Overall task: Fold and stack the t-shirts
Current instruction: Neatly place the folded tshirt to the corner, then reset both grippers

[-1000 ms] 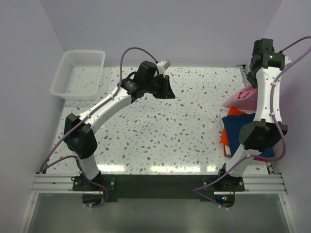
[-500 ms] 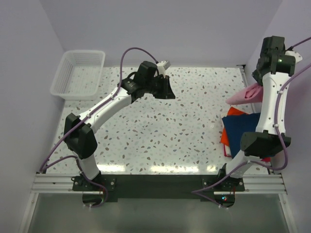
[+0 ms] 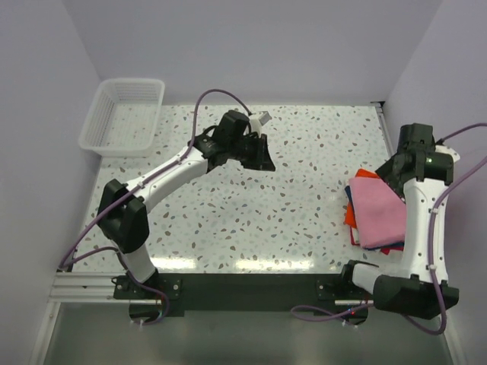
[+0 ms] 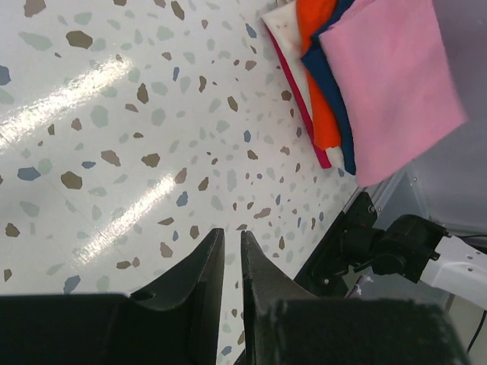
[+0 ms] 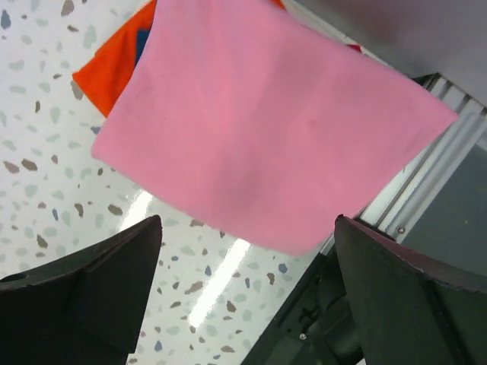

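A folded light pink t-shirt (image 3: 380,214) (image 5: 266,129) (image 4: 388,84) lies on top of the stack at the table's right edge. Under it show the navy blue t-shirt (image 4: 335,91) (image 5: 142,42) and the orange-red t-shirt (image 3: 351,216) (image 4: 319,84) (image 5: 114,68). My right gripper (image 3: 402,163) (image 5: 247,220) hangs over the pink one's edge, wide open and empty. My left gripper (image 3: 262,158) (image 4: 230,232) hovers over the bare middle of the table, far from the stack. Its jaws stand a thin slit apart with nothing between them.
A white mesh basket (image 3: 90,131) sits at the back left corner. Thin cream and dark red cloth edges (image 4: 288,34) peek out under the stack. The right wall and the metal rail (image 5: 449,163) run close beside the stack.
The right arm swung the pink t-shirt down from the air onto the stack and opened, letting go. The left gripper shifted slightly.
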You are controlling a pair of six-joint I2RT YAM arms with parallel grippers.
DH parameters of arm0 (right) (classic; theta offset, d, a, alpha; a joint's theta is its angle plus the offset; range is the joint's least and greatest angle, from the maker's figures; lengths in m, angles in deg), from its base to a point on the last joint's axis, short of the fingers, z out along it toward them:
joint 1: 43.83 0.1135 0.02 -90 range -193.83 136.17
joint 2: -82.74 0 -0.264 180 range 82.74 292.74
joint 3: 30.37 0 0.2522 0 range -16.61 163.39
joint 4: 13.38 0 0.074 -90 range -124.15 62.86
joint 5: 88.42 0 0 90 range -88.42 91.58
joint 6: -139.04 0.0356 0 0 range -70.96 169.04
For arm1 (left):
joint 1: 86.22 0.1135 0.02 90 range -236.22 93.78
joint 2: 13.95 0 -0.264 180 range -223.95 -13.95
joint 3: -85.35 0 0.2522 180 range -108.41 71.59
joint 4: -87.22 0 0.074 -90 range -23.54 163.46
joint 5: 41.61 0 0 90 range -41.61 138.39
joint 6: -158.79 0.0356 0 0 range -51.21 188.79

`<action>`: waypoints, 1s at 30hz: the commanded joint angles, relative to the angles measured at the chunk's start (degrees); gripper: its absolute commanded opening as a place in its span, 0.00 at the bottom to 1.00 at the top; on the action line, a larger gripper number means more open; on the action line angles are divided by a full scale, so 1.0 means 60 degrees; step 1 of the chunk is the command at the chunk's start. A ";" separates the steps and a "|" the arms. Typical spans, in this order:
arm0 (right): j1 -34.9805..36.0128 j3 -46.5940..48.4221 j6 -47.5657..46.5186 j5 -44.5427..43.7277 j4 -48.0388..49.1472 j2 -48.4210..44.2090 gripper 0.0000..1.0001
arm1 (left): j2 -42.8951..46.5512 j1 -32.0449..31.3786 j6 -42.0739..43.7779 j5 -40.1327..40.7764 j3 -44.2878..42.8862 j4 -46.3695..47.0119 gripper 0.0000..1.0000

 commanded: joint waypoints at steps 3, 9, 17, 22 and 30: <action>-0.0031 -0.0301 -0.0670 0.1142 -0.0421 -0.1835 0.99 | 0.0836 -0.0080 -0.0056 -0.0235 0.0310 0.0626 0.20; -0.0016 -0.0535 -0.1315 0.3468 0.1177 -0.2250 0.98 | 0.1246 -0.0080 0.0222 -0.0016 0.0442 0.0436 0.20; 0.0261 -0.1618 -0.1492 0.5494 0.3357 -0.2263 0.99 | 0.2285 0.0417 0.0500 0.0526 0.1317 0.0304 0.23; 0.2849 -0.2395 -0.0966 0.4096 0.4371 -0.2016 0.99 | 0.4013 0.1193 0.0837 0.1346 0.3119 0.0596 0.25; 0.8066 -0.2747 -0.0320 0.1790 0.6215 0.0486 0.99 | 0.6211 0.1780 0.1599 0.3394 0.5099 -0.0150 0.32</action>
